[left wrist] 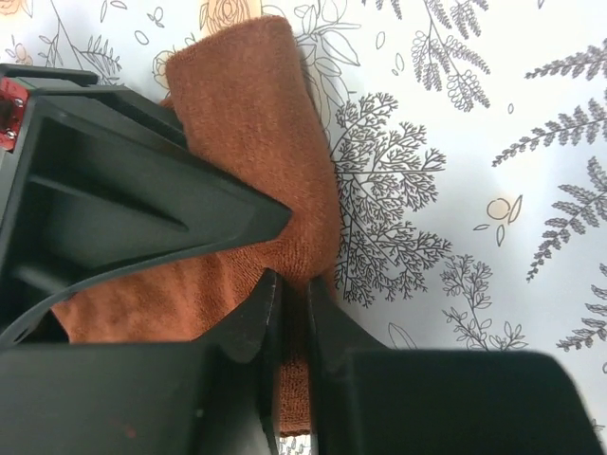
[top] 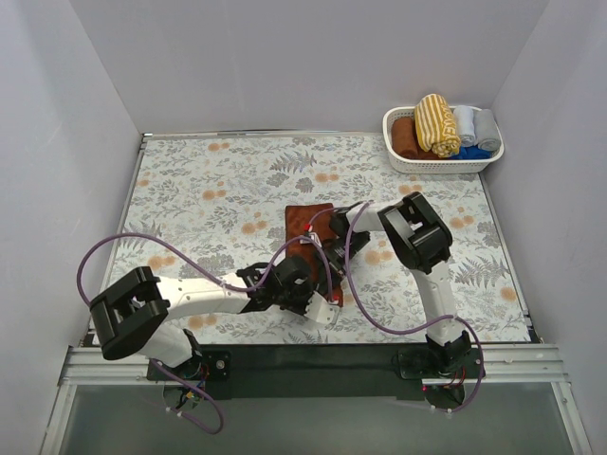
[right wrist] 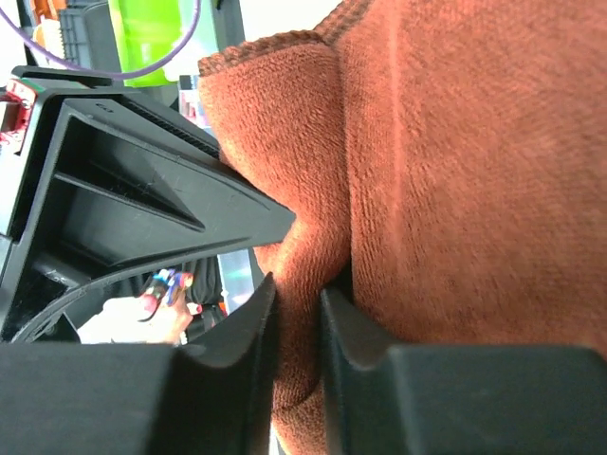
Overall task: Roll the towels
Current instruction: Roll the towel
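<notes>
A: Entry one, top view?
B: One rust-brown towel (top: 308, 220), mid-table on the floral table (top: 209, 190). Far part flat, near end bunched where the arms meet. At that end: left gripper (top: 307, 298) and right gripper (top: 330, 235), gap between the jaws not legible here. One mustard-striped towel (top: 436, 123), rolled, in the white basket (top: 444, 166) at the far right corner, with a brown roll (top: 406, 137), grey rolls (top: 477, 123) and a blue roll (top: 469, 152).
A: Entry two, left wrist view?
B: The left gripper (left wrist: 289, 303), narrow, pinching a fold of the rust-brown towel (left wrist: 251, 123), which lies on the table.
A: Entry three, right wrist view?
B: The right gripper (right wrist: 296, 303), narrow, nipping a fold of the same towel (right wrist: 455, 190). Cloth fills most of the frame.
</notes>
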`<action>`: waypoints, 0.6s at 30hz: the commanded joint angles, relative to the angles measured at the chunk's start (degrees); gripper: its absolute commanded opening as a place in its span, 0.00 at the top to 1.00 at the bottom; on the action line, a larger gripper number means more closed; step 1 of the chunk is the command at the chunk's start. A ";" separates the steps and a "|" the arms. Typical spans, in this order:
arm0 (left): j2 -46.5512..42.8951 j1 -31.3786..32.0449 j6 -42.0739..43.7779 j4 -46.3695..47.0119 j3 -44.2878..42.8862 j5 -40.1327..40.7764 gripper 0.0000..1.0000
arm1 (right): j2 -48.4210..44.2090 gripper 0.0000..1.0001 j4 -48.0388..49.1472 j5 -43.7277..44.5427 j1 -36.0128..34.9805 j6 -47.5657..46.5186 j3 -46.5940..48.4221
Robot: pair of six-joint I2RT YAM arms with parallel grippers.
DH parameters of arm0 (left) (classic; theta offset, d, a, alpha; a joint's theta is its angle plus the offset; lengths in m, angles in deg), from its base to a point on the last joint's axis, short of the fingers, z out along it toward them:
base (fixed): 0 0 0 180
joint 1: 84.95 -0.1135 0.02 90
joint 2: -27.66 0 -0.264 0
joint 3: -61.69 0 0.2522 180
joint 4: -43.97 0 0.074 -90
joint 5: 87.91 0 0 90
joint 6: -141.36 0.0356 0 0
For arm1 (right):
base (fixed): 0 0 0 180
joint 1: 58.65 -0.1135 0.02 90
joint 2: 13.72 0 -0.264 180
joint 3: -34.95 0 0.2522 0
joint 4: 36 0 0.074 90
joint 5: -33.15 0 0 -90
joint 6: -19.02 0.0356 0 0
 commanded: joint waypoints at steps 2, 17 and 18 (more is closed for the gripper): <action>1.54 -0.08 -1.67 -12.63 -1.00 -7.68 1.00 | -2.52 0.73 -0.55 10.09 3.80 -0.26 4.41; 21.04 -21.08 -2.81 -36.63 -24.89 -36.62 1.00 | -28.42 0.58 0.14 30.27 19.98 -4.55 10.24; 23.14 -22.04 -2.55 -37.78 -26.39 -37.67 1.00 | -30.62 0.57 1.28 31.53 19.98 -5.43 9.80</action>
